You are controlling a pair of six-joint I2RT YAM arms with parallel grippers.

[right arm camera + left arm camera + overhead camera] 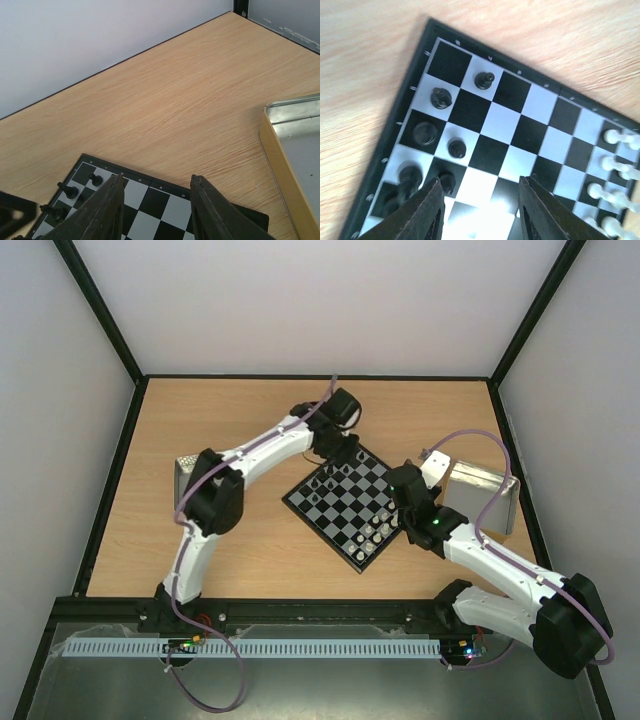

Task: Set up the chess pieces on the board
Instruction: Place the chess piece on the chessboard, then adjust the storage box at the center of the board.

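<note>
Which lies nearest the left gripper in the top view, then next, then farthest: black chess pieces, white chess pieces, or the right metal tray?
1. black chess pieces, beside the left gripper, on the board's far-left edge.
2. white chess pieces, along its near-right edge.
3. metal tray, off the board, far right.

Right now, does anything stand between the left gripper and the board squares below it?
Nothing visible. The left gripper hangs open over bare squares of the board; a black piece stands beside one finger.
</note>
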